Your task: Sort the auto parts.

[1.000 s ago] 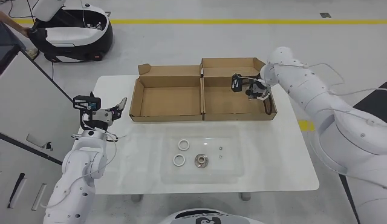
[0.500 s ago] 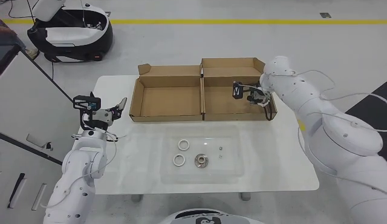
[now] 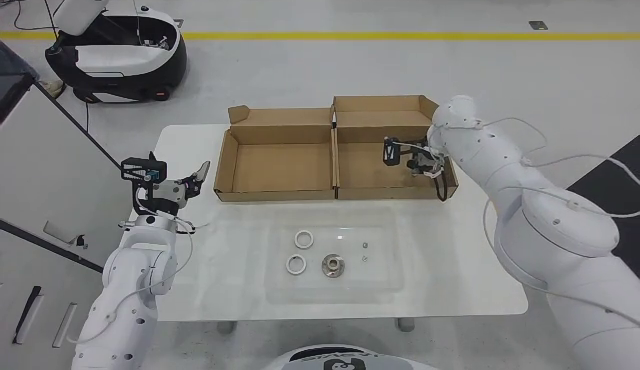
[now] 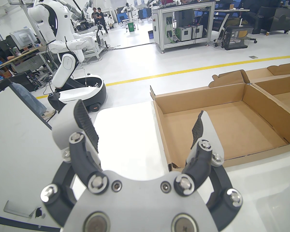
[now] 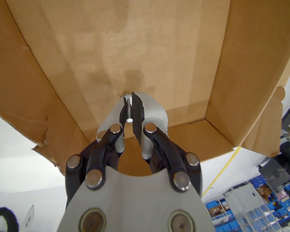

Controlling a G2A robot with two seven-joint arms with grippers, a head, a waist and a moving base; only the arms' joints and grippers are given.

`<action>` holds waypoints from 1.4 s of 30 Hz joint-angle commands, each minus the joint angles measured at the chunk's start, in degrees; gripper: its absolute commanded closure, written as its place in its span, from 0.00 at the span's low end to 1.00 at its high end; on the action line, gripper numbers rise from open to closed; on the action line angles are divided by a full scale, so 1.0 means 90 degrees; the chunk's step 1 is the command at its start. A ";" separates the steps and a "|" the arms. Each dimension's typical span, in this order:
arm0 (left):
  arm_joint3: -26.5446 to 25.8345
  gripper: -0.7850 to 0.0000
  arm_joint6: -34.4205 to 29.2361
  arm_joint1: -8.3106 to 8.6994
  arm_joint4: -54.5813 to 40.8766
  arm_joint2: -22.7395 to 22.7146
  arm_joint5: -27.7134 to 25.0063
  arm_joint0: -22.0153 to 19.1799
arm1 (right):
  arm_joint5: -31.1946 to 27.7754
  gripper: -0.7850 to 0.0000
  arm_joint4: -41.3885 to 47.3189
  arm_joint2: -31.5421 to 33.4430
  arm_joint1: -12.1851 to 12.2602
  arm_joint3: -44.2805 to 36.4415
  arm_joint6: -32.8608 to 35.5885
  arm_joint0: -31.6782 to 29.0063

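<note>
My right gripper (image 5: 129, 98) is shut on a threaded metal bolt (image 5: 129, 108), low over the floor of the right cardboard box (image 5: 140, 37). From above, that gripper (image 3: 432, 163) sits inside the right box (image 3: 352, 165) near its right wall. My left gripper (image 4: 141, 121) stands open with nothing between its fingers, over the table's left edge (image 3: 195, 178), facing the empty left box (image 4: 222, 124). On the table lie two white rings (image 3: 303, 238) (image 3: 296, 264), a metal flanged part (image 3: 331, 264) and two small metal pieces (image 3: 364, 242).
The two open boxes stand side by side at the back of the white table (image 3: 460, 260). A clear sheet (image 3: 380, 280) lies under the loose parts. A white mobile robot base (image 3: 125, 55) stands on the floor beyond the left corner.
My right gripper has dropped lower into the right box and shifted slightly toward the front. The left arm has kept still.
</note>
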 commanded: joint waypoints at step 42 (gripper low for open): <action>0.0000 0.00 0.0000 0.0000 0.0000 0.0000 0.0000 0.0000 | 0.0000 0.00 0.0023 0.0131 0.0953 -0.1311 -0.2010 0.0690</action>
